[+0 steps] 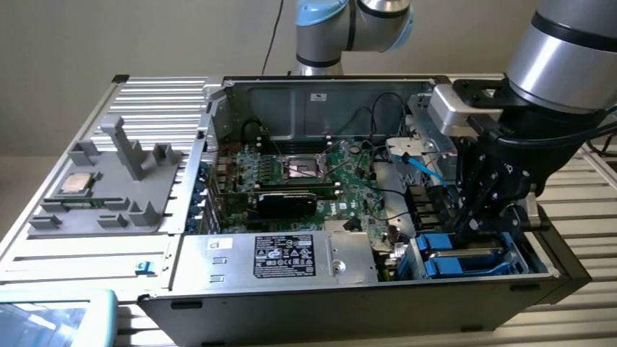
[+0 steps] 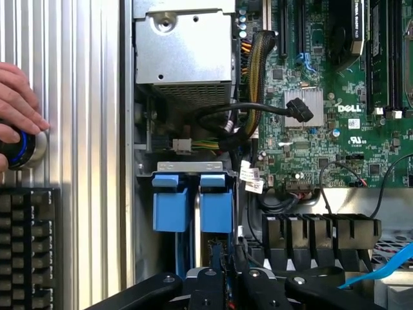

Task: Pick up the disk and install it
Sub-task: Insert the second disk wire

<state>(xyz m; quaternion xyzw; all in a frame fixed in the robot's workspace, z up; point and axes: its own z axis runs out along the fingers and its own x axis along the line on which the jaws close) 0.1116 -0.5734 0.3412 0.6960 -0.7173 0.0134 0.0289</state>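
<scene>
Black linkage bars of the gripper (image 2: 226, 274) sat closest to the wrist camera, gathered together just over the blue-framed bay; I could not tell whether they gripped anything or hung free. Seen from the exterior view, the gripper (image 1: 479, 230) reached straight down from a thick silver and black arm (image 1: 564, 43) into the corner of the open case (image 1: 289, 94) on that view's right. The disk (image 1: 461, 259) lay there in its bay, a flat slab edged in bright blue plastic, directly under the fingers. From the wrist, two blue plastic tabs (image 2: 193, 203) stood side by side at the bay's mouth, smooth and squared. Inside the case, a green motherboard (image 2: 322, 116) carried a finned silver heatsink (image 2: 303, 106) and looped black cables (image 2: 245, 119). A silver box (image 1: 279, 256) with a black label filled the near corner. Outside the case, a grey moulded tray (image 1: 106, 188) held a small square chip (image 1: 77, 184). A person's hand (image 2: 19, 106) rested on a blue-ringed knob (image 2: 18, 147) on ribbed metal beside a keyboard (image 2: 29, 248).
</scene>
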